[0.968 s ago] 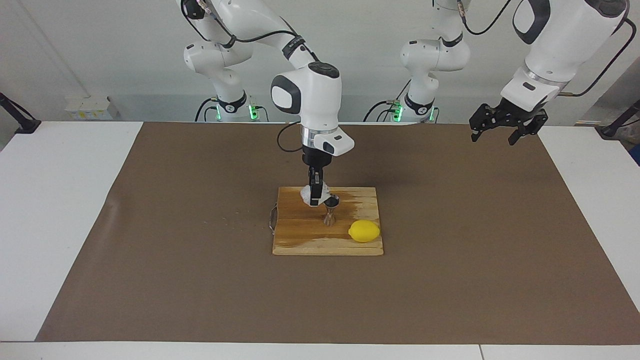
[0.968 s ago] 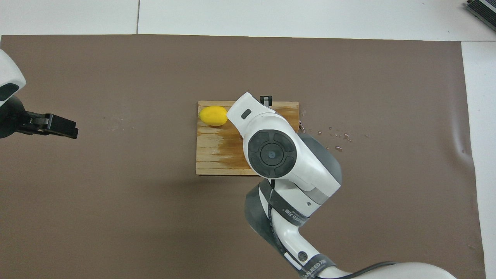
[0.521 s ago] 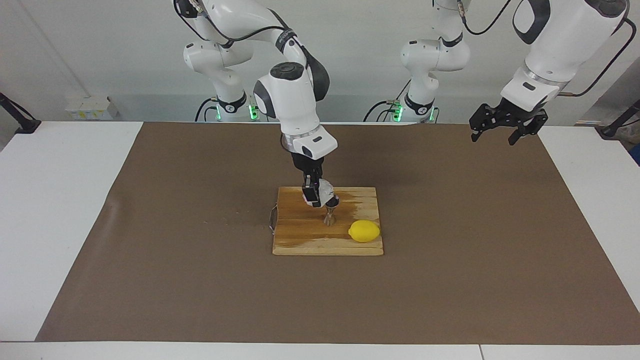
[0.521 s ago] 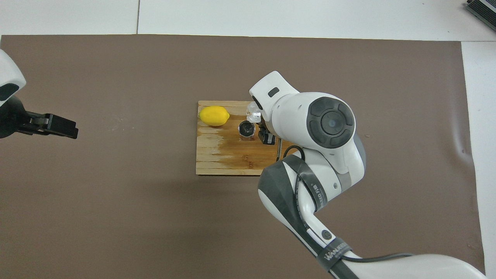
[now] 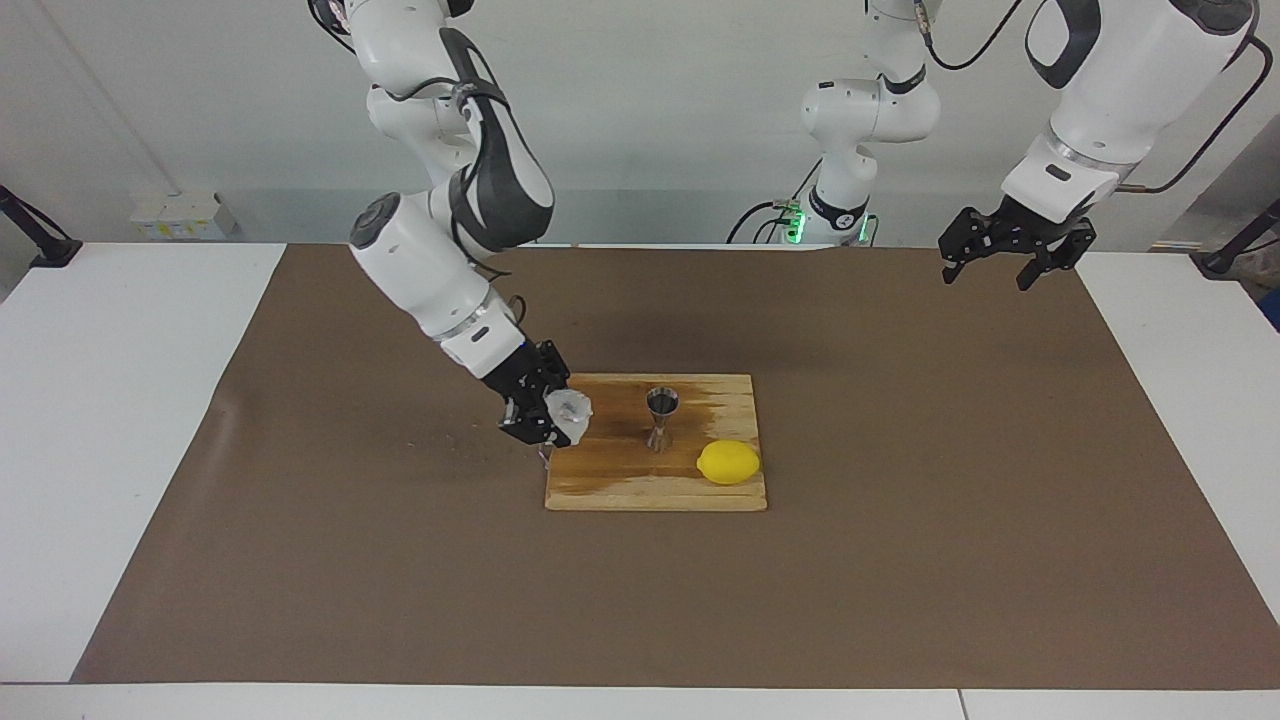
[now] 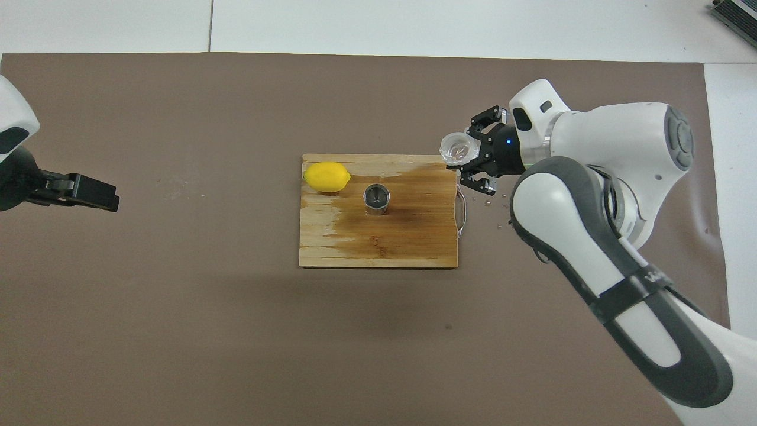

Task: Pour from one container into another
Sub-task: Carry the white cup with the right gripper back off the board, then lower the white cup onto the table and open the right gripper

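My right gripper (image 5: 546, 414) (image 6: 476, 161) is shut on the small translucent white cup (image 5: 571, 411) (image 6: 456, 148). It holds the cup well above the cutting board's edge toward the right arm's end, and the cup's open mouth shows from above. The steel hourglass jigger (image 5: 661, 418) (image 6: 377, 197) stands upright and alone near the middle of the wooden cutting board (image 5: 620, 490) (image 6: 331, 248). My left gripper (image 5: 1005, 262) (image 6: 89, 192) waits open and empty, raised over the mat at the left arm's end.
A yellow lemon (image 5: 728, 462) (image 6: 325, 177) lies on the board beside the jigger, toward the left arm's end. The board has a dark wet patch. Water droplets (image 6: 502, 207) dot the brown mat (image 5: 900, 560) by the board's wire handle (image 6: 463, 208).
The right arm has swung the cup away from above the jigger to the board's edge at the right arm's end. The jigger now stands uncovered. The left arm has not moved.
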{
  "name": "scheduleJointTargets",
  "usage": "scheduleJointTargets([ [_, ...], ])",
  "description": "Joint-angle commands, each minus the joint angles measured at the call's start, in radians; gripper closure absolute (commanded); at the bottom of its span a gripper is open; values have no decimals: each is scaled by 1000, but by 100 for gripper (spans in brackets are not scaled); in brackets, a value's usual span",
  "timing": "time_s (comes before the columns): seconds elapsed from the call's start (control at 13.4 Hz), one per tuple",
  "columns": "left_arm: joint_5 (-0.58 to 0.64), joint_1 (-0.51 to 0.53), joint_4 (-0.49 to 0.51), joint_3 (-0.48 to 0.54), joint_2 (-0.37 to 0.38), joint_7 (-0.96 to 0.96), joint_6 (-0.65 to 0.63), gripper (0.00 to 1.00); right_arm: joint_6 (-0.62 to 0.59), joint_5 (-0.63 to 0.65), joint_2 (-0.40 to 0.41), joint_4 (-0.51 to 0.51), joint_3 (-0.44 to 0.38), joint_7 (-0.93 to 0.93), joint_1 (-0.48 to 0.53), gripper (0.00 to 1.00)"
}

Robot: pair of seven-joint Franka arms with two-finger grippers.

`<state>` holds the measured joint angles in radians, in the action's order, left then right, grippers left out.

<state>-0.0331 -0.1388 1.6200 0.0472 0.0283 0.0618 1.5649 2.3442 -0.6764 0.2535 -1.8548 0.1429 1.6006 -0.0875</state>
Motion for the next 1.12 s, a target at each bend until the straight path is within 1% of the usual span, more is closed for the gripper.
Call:
scheduleJointTargets([
  [0.0, 18, -2, 31, 2, 28, -2, 0, 0, -61, -128, -45, -104, 14, 181, 105, 100],
  [0.07, 18, -2, 31, 0, 30, -2, 1, 0, -98, -158, -43, -115, 14, 243, 145, 100],
  [0.22, 18, -2, 31, 2, 28, -2, 1, 0, -160, -161, -36, -135, 14, 342, 228, 100],
  [0.37, 18, -2, 31, 0, 28, -2, 1, 0, -209, -161, -28, -148, 14, 393, 288, 100],
  [0.6, 18, -2, 31, 2, 30, -2, 1, 0, -267, -163, 45, -161, 14, 536, 374, 100],
  [0.74, 18, -2, 31, 2, 30, -2, 1, 0, -267, -185, 98, -162, 14, 623, 397, 100],
  [0.82, 18, -2, 31, 2, 30, -2, 0, 0, -261, -207, 108, -165, 14, 663, 399, 100],
  [0.97, 18, -2, 31, 0, 30, -2, 1, 0, -256, -226, 113, -181, 14, 679, 397, 100],
  [1.04, 18, -2, 31, 2, 28, -2, 1, 0, -255, -226, 113, -181, 14, 679, 397, 57],
])
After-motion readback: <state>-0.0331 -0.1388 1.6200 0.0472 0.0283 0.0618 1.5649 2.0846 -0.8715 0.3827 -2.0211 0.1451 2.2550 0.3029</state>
